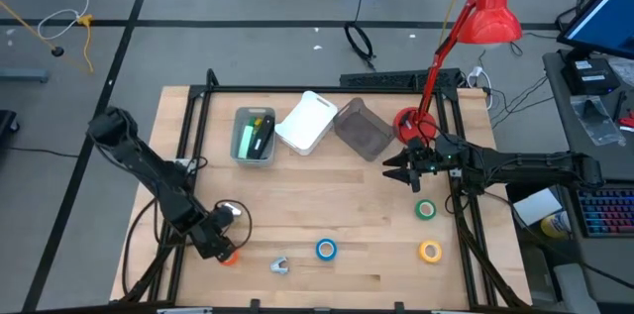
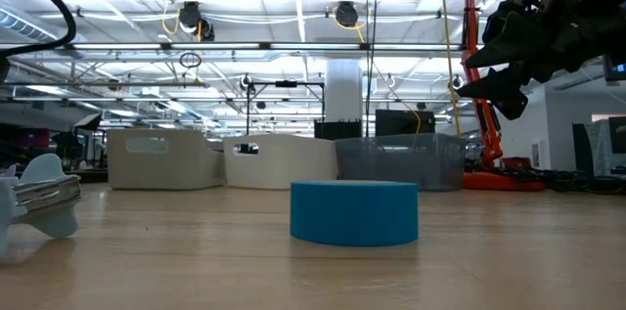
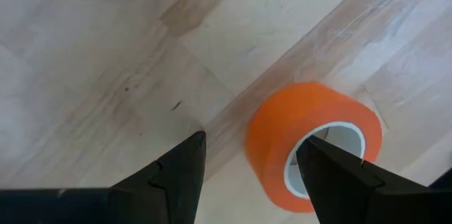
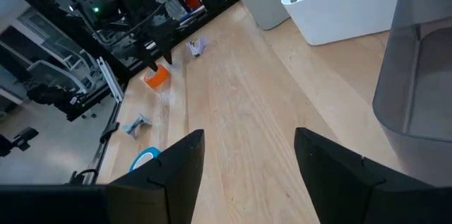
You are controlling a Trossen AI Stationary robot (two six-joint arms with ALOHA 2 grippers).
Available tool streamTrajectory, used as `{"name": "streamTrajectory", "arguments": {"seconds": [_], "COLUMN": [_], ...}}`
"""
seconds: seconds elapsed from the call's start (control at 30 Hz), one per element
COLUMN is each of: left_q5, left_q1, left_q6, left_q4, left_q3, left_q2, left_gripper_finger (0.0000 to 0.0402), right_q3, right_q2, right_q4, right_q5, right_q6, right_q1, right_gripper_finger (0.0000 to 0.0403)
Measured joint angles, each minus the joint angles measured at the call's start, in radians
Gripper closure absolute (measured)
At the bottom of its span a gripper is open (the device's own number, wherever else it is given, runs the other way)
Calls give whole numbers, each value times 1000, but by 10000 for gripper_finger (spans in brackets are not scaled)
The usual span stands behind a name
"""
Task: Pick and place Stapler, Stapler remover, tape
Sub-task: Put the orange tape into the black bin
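Reaching down at the near left corner of the table (image 1: pixel 327 190), my left gripper (image 3: pixel 248 174) hangs low over the orange tape (image 3: pixel 311 139). Its fingers are spread apart, and one finger points into the hole of the roll while the other stays outside, so I think I am set to pinch the roll's wall. Nothing is pinched yet. A little farther along the near edge lies the small grey stapler remover (image 1: pixel 279 265), then the blue tape (image 1: pixel 326 249), then the yellow tape (image 1: pixel 429 251). The green tape (image 1: pixel 426 209) sits just past that. My right gripper (image 1: pixel 408 171) waits up in the air near it, fingers spread wide and empty. At the back stand the pale grey bin (image 1: pixel 254 136), the white bin (image 1: pixel 307 122) and the grey bin (image 1: pixel 362 128), where things go, I guess.
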Motion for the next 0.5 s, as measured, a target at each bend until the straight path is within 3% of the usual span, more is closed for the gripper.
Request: {"name": "streamTrajectory", "arguments": {"seconds": [0.5], "left_q5": [-14], "left_q1": [-10], "left_q6": [71], "left_q4": [26], "left_q3": [1], "left_q2": [15], "left_gripper_finger": [180], "right_q3": [0], "right_q2": [0], "right_q4": [0], "right_q5": [1], "right_q6": [-7], "right_q1": [0], "right_gripper_finger": [192]}}
